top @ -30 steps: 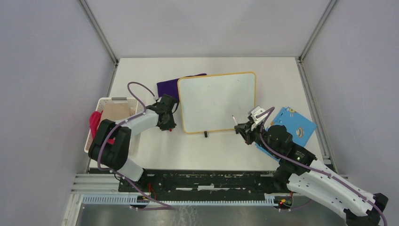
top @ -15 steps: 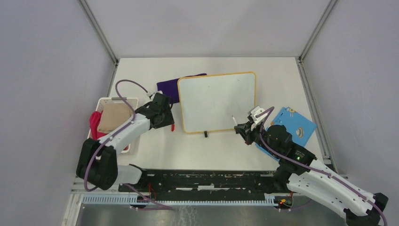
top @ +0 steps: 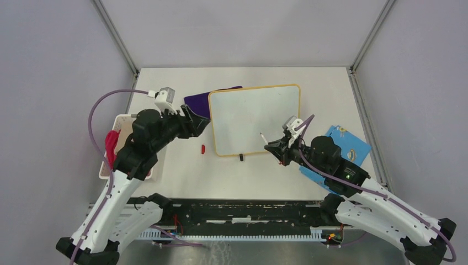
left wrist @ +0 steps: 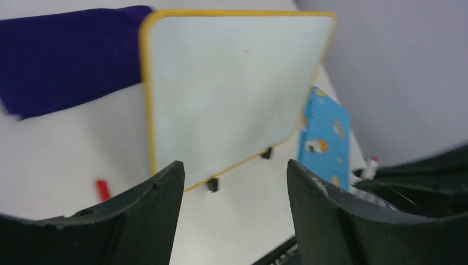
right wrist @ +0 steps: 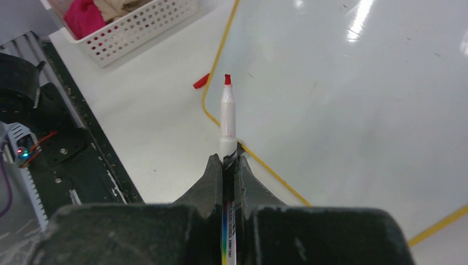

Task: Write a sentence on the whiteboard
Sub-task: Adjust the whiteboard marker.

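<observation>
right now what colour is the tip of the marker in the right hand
Red; the marker tip shows best in the right wrist view.

A glossy, smooth face with bright glare patches is shown by the whiteboard [right wrist: 359,99] ahead of the right gripper [right wrist: 229,165]; its yellow frame looks like smooth plastic. A white plastic barrel and a red felt-like tip are seen on the marker [right wrist: 228,121], which is clamped between matt black, faintly grainy fingers [right wrist: 212,179]. Beyond the left gripper [left wrist: 232,176], the purple cloth [left wrist: 66,55] appears soft and matt. The basket [right wrist: 138,27] is seen to be of perforated white plastic, and the table [right wrist: 160,127] is matt white.
</observation>
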Robot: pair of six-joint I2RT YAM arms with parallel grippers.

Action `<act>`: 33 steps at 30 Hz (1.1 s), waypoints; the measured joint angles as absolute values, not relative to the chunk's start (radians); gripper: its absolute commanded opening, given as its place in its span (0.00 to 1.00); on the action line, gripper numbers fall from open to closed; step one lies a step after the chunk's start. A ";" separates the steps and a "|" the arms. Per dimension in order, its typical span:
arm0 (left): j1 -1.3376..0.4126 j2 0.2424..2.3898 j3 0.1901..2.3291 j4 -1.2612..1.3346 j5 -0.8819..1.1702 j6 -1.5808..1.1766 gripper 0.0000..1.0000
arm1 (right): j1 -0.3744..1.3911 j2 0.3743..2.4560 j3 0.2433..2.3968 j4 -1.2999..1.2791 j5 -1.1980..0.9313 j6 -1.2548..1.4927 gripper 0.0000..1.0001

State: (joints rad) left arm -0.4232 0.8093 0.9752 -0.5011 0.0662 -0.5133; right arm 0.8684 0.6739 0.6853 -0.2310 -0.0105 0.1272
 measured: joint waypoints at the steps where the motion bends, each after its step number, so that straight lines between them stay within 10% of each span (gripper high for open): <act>1: -0.429 0.806 0.976 -0.467 0.125 -0.513 0.76 | 0.868 0.689 0.697 -0.222 -0.035 0.127 0.00; 6: -0.514 0.831 0.928 -0.216 0.419 -0.519 0.94 | 0.868 0.775 0.736 -0.144 -0.180 0.142 0.00; 15: -0.699 0.894 0.876 -0.019 0.599 -0.512 0.92 | 0.868 0.823 0.736 0.000 -0.328 0.224 0.00; 33: -0.716 1.006 0.877 0.076 0.759 -0.504 0.52 | 0.868 0.834 0.736 0.045 -0.430 0.249 0.00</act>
